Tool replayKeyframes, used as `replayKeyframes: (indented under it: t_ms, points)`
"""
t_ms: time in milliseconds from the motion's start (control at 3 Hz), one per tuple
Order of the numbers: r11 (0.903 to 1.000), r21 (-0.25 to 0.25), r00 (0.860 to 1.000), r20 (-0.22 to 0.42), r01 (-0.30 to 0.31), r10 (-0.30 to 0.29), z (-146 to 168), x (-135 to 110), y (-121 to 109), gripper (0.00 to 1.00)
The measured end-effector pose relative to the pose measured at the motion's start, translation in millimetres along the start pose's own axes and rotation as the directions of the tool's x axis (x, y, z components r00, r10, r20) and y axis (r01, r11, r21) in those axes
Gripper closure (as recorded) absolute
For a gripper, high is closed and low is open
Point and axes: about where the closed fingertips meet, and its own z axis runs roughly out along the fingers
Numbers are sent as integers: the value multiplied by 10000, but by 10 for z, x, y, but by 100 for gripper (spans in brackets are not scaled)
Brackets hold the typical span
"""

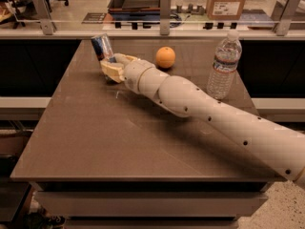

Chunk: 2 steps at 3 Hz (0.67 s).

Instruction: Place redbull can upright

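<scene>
The redbull can (101,46) is a slim blue and silver can at the far left of the brown table (95,137). It stands nearly upright, tilted a little to the left. My gripper (110,66) is at the can's lower part, with its cream fingers (112,71) closed around the can's base. The white arm reaches in from the lower right across the table.
An orange (165,57) lies just right of the gripper. A clear plastic water bottle (223,66) stands at the table's far right. A glass-railed counter (152,27) with boxes runs behind the table.
</scene>
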Motion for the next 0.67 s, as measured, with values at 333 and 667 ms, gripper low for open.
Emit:
replayKeyframes:
  t_ms: [333,667]
  points:
    - [10000,19,10000,-2,-43,43,10,-3,-24,81]
    - [9999,114,10000,-8,-43,43,25,-18,-54,58]
